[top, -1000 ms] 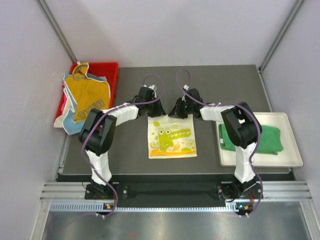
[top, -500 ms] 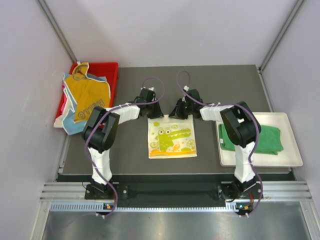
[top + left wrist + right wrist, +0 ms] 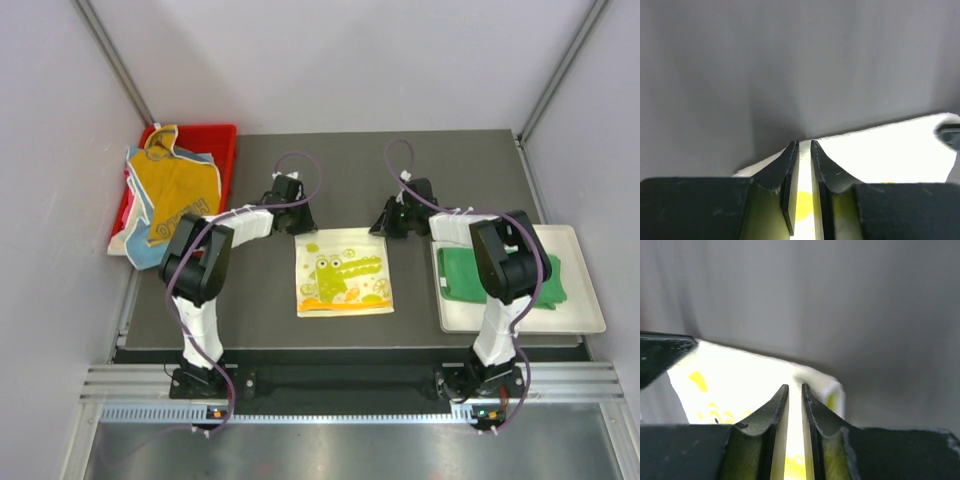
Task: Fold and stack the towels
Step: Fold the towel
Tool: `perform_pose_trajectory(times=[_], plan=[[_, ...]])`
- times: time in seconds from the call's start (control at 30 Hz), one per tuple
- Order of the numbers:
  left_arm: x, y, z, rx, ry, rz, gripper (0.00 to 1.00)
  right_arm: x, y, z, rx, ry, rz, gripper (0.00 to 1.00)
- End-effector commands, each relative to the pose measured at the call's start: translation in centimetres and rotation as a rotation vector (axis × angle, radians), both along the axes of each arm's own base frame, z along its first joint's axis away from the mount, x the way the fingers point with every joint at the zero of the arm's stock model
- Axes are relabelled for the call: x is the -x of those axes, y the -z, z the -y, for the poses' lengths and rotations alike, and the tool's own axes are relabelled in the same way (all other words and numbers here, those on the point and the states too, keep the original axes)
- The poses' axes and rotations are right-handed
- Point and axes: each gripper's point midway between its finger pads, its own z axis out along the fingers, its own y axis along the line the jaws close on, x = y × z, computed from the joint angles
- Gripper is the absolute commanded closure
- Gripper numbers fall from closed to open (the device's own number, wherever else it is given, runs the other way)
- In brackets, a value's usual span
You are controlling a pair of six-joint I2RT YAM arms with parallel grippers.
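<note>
The yellow towel point(image 3: 343, 272) lies flat mid-tabletop point(image 3: 440, 170). The left tool point(image 3: 296, 226) sits at its 11 o'clock corner and the right tool point(image 3: 381, 226) at 1 o'clock, each closed to a thin slit and gripping nothing. A green towel point(image 3: 505, 277) lies in the tray point(image 3: 578, 236) at 3 o'clock, and an orange one point(image 3: 178, 192) drapes the bin point(image 3: 216, 140) at 10.

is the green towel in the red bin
No, the green towel lies on the white tray at the right, away from the red bin.

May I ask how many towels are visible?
4: yellow patterned cloth mid-table, green cloth on the white tray, orange HELLO cloth over a light blue one on the red bin; more may hide beneath.
</note>
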Motion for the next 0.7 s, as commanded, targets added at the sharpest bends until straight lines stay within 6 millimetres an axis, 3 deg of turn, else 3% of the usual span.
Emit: perform_pose_trajectory(times=[0.0, 0.27, 0.67], plan=[[1.2, 1.3, -3.9, -0.123, -0.045, -0.039, 0.79, -0.6, -2.2, 1.7, 0.044, 0.001, 0.078, 0.83], [1.5, 0.2, -5.6, -0.17, -0.034, -0.028, 0.77, -0.9, -2.3, 3.2, 0.083, 0.019, 0.083, 0.83], [1.7, -1.4, -7.6, -0.265, -0.04, -0.004, 0.72, -0.9, -1.2, 3.7, 0.118, 0.022, 0.058, 0.84]])
